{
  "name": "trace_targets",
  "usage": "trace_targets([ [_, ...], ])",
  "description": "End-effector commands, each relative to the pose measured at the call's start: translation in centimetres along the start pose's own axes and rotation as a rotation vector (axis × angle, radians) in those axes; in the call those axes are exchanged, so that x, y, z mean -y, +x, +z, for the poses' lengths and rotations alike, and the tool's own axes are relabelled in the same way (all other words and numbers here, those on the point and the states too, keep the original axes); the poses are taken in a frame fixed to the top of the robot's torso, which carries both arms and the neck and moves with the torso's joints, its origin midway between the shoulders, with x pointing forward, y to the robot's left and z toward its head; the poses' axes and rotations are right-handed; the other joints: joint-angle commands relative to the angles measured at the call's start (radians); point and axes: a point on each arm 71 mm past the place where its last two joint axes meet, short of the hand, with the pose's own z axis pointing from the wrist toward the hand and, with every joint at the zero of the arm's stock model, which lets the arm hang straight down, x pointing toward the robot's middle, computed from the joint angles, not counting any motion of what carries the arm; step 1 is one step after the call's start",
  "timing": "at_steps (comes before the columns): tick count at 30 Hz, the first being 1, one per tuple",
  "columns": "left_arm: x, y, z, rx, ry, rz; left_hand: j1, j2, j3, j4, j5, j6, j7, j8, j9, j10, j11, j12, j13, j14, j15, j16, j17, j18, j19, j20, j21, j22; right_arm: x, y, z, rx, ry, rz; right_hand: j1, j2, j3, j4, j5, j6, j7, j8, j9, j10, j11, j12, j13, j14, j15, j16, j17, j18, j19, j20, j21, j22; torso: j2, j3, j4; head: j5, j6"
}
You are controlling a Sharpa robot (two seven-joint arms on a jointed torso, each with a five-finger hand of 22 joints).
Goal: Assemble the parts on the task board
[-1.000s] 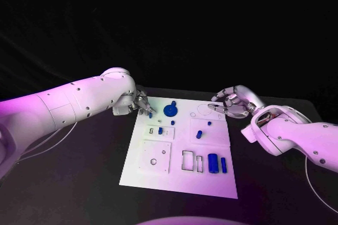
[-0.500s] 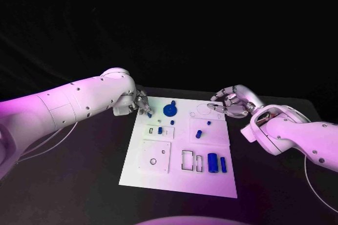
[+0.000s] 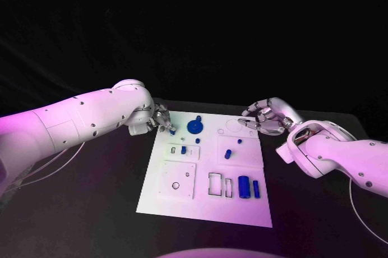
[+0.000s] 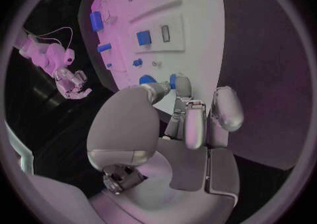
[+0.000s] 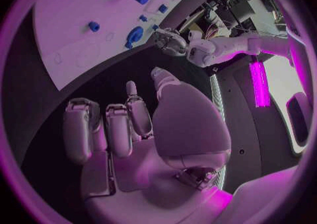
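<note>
Black table [image 3: 97, 213] carries the white task board [image 3: 182, 199]. Left hand [image 3: 162, 121] pinches a small blue part [image 4: 173, 81] at its far corner; right hand [image 3: 265, 116] hovers curled, empty. A loose pinch could drop it.

Boards: you have one white board [image 3: 243, 204].
Blue parts [image 3: 244, 187]: you can count roughly nine.
Hands: two, left hand [image 3: 160, 120] and right hand [image 3: 265, 116].

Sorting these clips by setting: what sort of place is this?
Probably a robotics lab test bench: a black table against a dark backdrop, a white task board with small blue parts, and the robot's own two arms with cables nearby.
</note>
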Motion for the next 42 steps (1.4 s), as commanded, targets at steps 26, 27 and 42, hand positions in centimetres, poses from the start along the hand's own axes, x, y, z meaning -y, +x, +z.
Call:
trace_targets([
  [26,-1.1,3.7,-3.3,0.046,0.110,-0.081,-0.105,-0.052,0.287,-0.220,0.027,0.014,-0.017,0.077,0.082,0.071,-0.014,0.083,0.075,0.073,-0.013,0.018,0.137,-0.009,0.032,-0.011,0.038,0.055,0.1,0.0,-0.1,-0.009,-0.005,-0.008,-0.009,-0.002,-0.006,-0.002,0.008,-0.006,0.001,0.004,0.001,-0.002,-0.005,-0.001,0.038,0.065,-0.008,-0.007,0.080,0.006,0.009,-0.009,-0.006,0.150,-0.001,-0.0009,0.0009,0.018,-0.005],
  [27,-1.1,3.9,-3.2,0.044,0.110,-0.075,-0.105,-0.052,0.287,-0.220,0.027,0.014,-0.017,0.077,0.082,0.071,-0.014,0.083,0.075,0.073,-0.013,0.018,0.137,-0.009,0.032,-0.011,0.038,0.055,0.1,0.0,-0.1,-0.009,-0.004,-0.008,-0.009,-0.002,-0.006,-0.002,0.008,-0.006,0.001,0.004,0.001,-0.002,-0.005,-0.001,0.038,0.065,-0.008,-0.007,0.080,0.006,0.009,-0.009,-0.006,0.150,-0.001,-0.0009,0.0009,0.018,-0.005],
  [42,-1.3,5.6,-2.7,0.012,0.099,-0.016,-0.114,-0.056,0.294,-0.224,0.032,0.017,-0.019,0.081,0.080,0.083,-0.016,0.096,0.091,0.074,-0.015,0.021,0.143,-0.011,0.037,-0.013,0.043,0.064,0.2,0.1,-0.2,-0.012,-0.004,-0.007,-0.009,-0.002,-0.006,-0.002,0.008,-0.006,0.001,0.004,0.001,-0.002,-0.005,-0.001,0.038,0.065,-0.008,-0.007,0.080,0.006,0.009,-0.009,-0.006,0.150,0.001,-0.0006,0.0005,0.020,-0.008],
])
